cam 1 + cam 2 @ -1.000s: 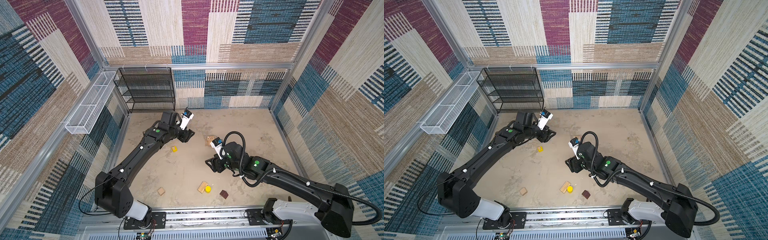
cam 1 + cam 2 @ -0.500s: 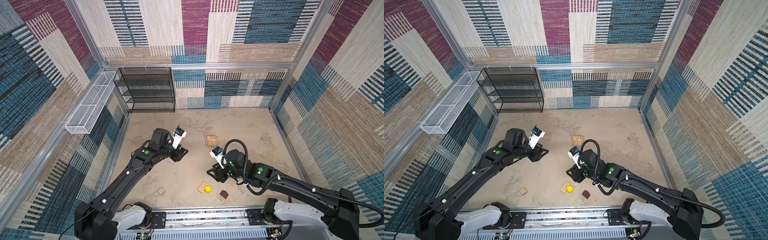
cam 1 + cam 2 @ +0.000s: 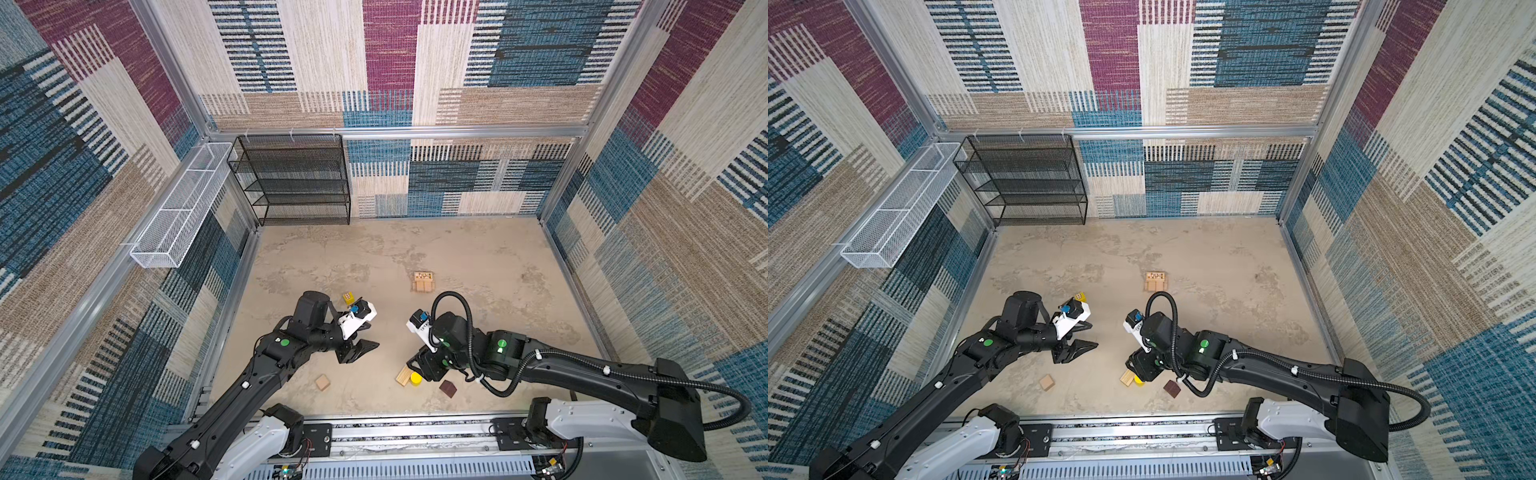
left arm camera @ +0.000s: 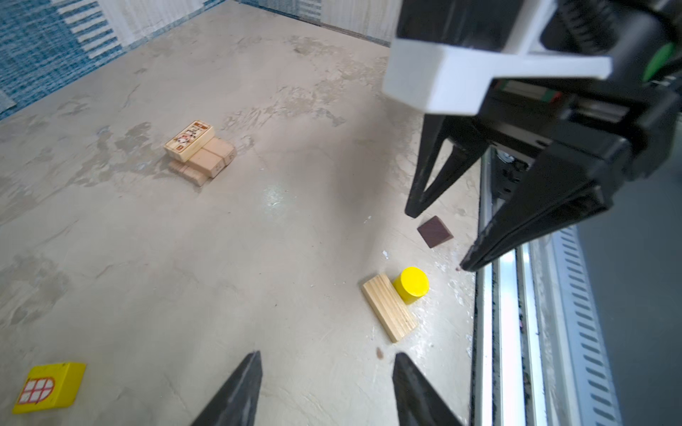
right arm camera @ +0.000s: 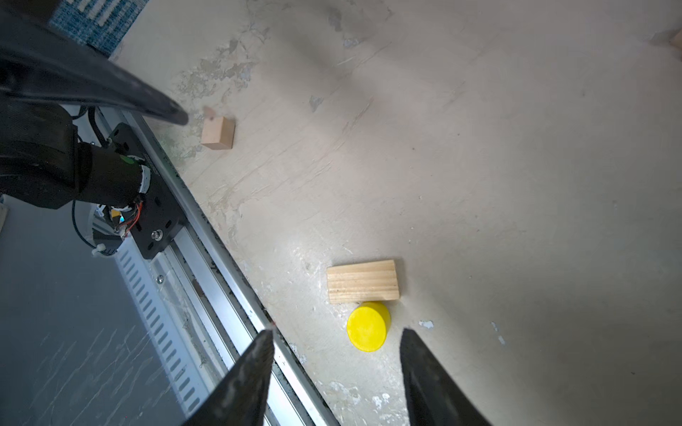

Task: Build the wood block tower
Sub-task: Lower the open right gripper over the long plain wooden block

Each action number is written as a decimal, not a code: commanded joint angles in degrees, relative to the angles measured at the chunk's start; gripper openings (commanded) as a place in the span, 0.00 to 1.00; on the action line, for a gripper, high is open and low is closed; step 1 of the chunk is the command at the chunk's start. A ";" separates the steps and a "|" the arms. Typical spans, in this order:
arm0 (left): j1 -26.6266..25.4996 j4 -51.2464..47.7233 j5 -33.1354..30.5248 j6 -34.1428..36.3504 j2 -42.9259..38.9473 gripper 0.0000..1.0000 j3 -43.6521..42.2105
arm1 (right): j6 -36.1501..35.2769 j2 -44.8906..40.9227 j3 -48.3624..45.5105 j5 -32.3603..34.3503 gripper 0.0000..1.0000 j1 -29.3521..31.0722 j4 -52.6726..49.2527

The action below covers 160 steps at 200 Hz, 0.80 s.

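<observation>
Both arms have drawn in toward the front rail edge of the beige worktop (image 3: 478, 266). The left one has come away from the back half, and the right one has come from mid-worktop.

- Left gripper (image 3: 368, 336) (image 3: 1089, 335) (image 4: 326, 365): claw wide, nothing in it; in the air left of centre, pointing toward the middle.
- Right gripper (image 4: 439, 239) (image 5: 336, 332): claw wide, empty; above the pieces at the front edge, touching none. In both top views its tips are hidden under the wrist.
- Wood block tower (image 3: 423, 281) (image 3: 1155, 281) (image 4: 199, 151): low stack of pale wooden planks. A printed plank lies on top, across plain ones that sit crosswise on a lower layer. It stands right of centre, mid-worktop, well apart from both grippers.
- Pale grained wooden plank (image 3: 402, 375) (image 4: 388, 311) (image 5: 362, 281): flat, near the front edge at its middle.
- Yellow wooden cylinder (image 3: 415, 377) (image 4: 410, 284) (image 5: 368, 326): upright, against that plank.
- Dark brown sloped wooden block (image 3: 448, 388) (image 3: 1171, 388) (image 4: 434, 231): near the front edge, just right of the cylinder, apart from it.
- Tan wooden cube (image 3: 322, 382) (image 3: 1047, 382) (image 5: 217, 132): near the front edge, left part.
- Yellow wooden cube with a red window print (image 3: 348, 297) (image 4: 50, 387): left of centre, just behind the left wrist.
- Black mesh shelf (image 3: 295, 178): back-left corner.
</observation>
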 commanded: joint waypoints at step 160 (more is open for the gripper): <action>-0.61 -1.47 4.38 12.43 2.20 0.81 -4.00 | -5.41 18.83 8.60 1.94 0.76 2.18 -4.53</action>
